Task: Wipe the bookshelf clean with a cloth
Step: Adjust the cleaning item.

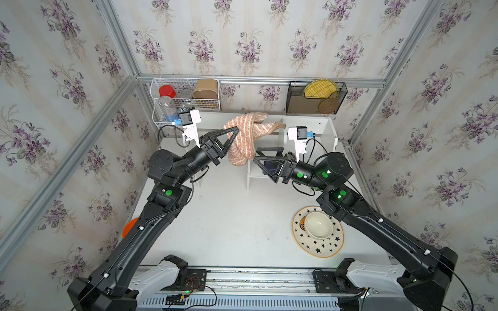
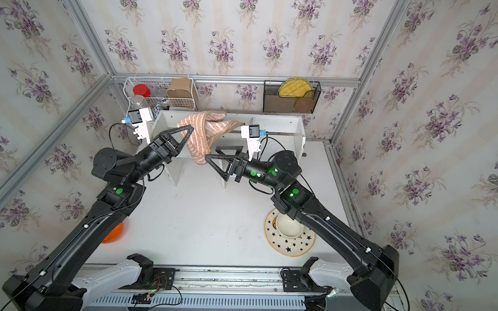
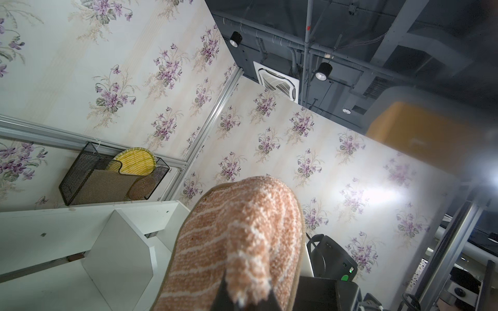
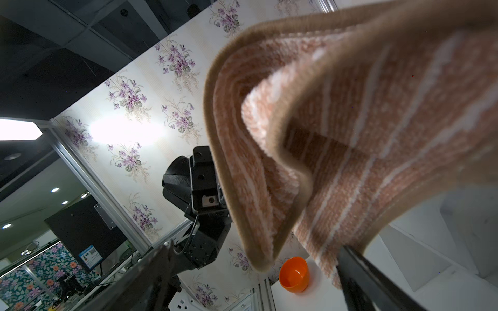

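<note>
soft, light cloth (image 3: 237, 242) hung from the left end effector (image 1: 235, 130), pinched tight in it, over the middle of the bookshelf (image 1: 314, 124); right end effector (image 1: 258, 154) gaped wide beside the hanging end. likely best taken at a bunched fold, not the floppy hem.

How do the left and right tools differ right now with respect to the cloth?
Left tool is shut, pinching a fold of the cloth; right tool stands wide open, holding nothing. Left tool grips the cloth's upper part, over the bookshelf; right tool sits by its hanging lower end, which dangles between the open jaws in the right wrist view. Both point inward at the cloth.
</note>
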Action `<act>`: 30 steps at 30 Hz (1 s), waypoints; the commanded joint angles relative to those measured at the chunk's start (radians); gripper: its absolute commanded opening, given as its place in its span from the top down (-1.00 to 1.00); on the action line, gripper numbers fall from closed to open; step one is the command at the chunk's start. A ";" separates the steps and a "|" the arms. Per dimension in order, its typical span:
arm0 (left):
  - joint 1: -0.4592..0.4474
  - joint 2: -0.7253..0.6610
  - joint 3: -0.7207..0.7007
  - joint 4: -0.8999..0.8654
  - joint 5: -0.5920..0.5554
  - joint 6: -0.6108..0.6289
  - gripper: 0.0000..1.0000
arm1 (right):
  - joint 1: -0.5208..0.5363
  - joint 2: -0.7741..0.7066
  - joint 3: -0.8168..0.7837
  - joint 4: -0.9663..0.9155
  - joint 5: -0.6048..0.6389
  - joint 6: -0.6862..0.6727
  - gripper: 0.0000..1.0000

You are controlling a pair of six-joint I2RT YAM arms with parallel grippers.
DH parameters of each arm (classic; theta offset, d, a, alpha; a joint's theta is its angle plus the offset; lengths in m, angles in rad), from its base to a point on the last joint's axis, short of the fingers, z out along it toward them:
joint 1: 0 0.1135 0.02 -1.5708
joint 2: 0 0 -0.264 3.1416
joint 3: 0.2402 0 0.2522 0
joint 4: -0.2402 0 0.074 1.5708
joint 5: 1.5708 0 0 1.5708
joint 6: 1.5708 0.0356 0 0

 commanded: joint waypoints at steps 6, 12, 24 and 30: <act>0.000 0.019 -0.043 0.188 0.061 -0.120 1.00 | 0.003 0.066 0.075 0.101 0.038 0.029 -1.00; 0.000 0.018 -0.053 0.195 0.093 -0.119 1.00 | 0.002 0.103 0.109 0.085 0.107 0.019 -1.00; 0.000 0.074 -0.064 0.229 0.172 -0.144 1.00 | 0.002 0.169 0.190 0.015 0.131 0.037 0.49; 0.000 0.049 -0.035 -0.016 0.082 0.012 0.46 | 0.003 0.145 0.190 -0.014 0.144 0.011 1.00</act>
